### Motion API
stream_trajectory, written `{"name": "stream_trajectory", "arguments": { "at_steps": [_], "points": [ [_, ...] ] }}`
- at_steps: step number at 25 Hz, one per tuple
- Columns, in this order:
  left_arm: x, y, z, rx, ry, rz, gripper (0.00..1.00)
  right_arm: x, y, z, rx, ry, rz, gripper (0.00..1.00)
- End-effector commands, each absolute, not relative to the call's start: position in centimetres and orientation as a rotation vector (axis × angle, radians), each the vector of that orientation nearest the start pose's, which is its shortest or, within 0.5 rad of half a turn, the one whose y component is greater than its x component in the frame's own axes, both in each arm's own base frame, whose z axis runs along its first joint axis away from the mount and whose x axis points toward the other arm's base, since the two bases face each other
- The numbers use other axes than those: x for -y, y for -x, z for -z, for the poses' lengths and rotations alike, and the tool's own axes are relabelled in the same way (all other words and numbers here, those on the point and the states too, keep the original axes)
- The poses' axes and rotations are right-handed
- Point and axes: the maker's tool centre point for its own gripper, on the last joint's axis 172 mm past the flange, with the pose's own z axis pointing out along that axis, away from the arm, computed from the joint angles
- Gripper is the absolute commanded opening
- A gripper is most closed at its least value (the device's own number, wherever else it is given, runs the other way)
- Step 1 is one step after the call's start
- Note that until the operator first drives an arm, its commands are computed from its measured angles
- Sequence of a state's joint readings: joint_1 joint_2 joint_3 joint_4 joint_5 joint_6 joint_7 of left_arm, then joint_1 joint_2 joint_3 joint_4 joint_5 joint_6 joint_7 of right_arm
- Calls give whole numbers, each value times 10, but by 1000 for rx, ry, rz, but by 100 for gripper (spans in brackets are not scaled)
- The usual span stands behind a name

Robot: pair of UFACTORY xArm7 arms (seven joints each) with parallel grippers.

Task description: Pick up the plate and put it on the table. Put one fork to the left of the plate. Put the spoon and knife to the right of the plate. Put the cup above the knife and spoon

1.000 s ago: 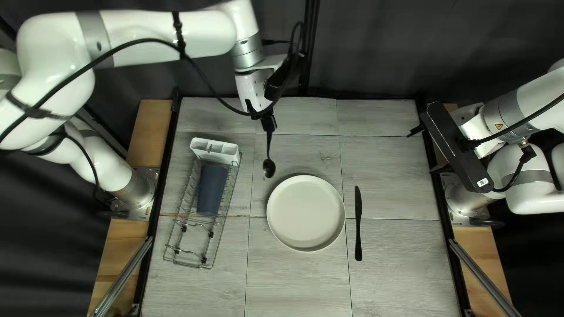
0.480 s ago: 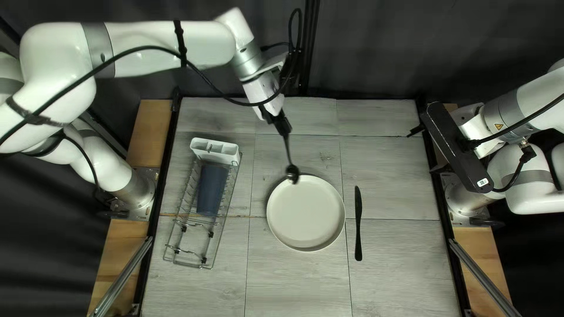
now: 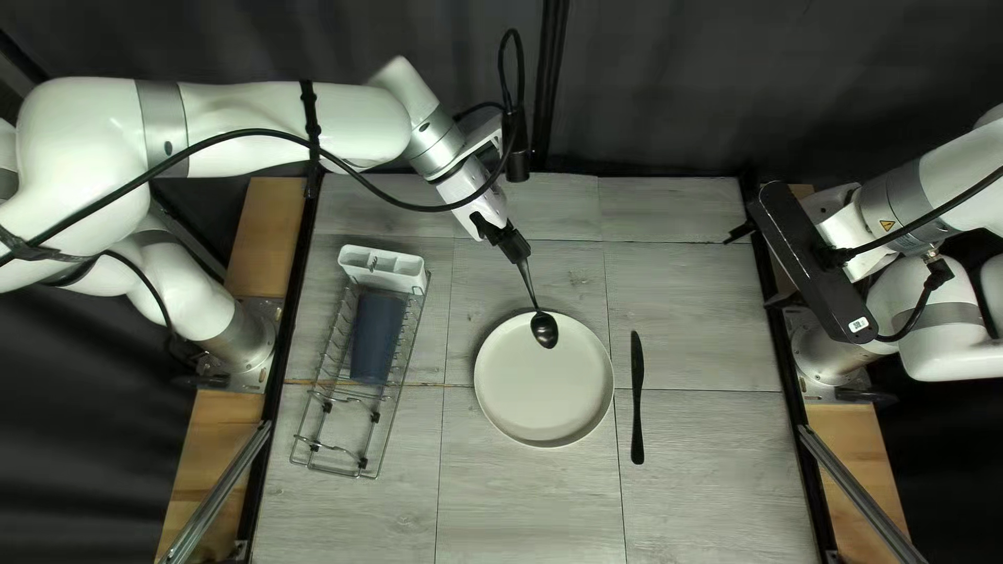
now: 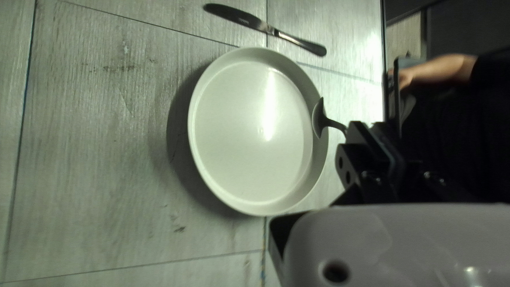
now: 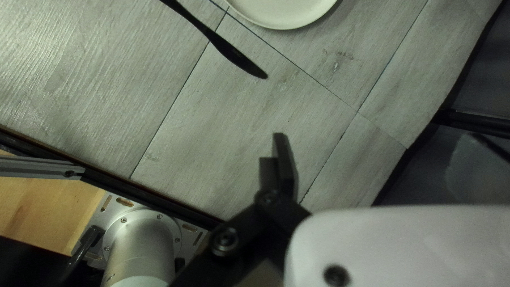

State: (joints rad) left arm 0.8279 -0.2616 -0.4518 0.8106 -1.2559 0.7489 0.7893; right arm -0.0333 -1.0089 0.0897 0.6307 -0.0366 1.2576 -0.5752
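Note:
In the top left view my left gripper [image 3: 519,254] points down beyond the plate [image 3: 543,386], shut on the handle of the spoon [image 3: 543,330], whose bowl overlaps the plate's far rim. The left wrist view has the left gripper [image 4: 355,133] holding the spoon [image 4: 319,119] across the edge of the plate [image 4: 249,133]. The knife [image 3: 637,397] lies right of the plate. A dark blue cup [image 3: 376,336] lies in the rack. Fingers apart and holding nothing, my right gripper [image 3: 757,266] is at the table's right edge; one finger of the right gripper [image 5: 284,165] shows in its wrist view.
The wire dish rack [image 3: 389,428] with a white utensil holder [image 3: 382,268] stands on the table's left part. A person's hand [image 4: 438,70] and dark sleeve appear beyond the table in the left wrist view. I see no fork.
My left gripper has moved right and nearer the plate, carrying the spoon from beyond the plate's left side to over its far rim. The right arm stays put.

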Motion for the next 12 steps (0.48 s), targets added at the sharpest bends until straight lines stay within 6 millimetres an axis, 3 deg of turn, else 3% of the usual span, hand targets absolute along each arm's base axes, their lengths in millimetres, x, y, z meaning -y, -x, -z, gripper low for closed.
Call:
{"name": "stream_trajectory", "arguments": {
  "at_steps": [1, 4, 12],
  "points": [
    [-58, -515, -285, -786, -2271, -1004, 0, -2, -287, -347, 991, 3154, 560, 100],
    [-48, -516, -288, -875, -2258, -1023, 0, -2, -287, -347, 991, 3154, 560, 100],
    [-48, -516, -288, -875, -2258, -1023, 0, -2, -287, -347, 991, 3154, 560, 100]
  ]
}}
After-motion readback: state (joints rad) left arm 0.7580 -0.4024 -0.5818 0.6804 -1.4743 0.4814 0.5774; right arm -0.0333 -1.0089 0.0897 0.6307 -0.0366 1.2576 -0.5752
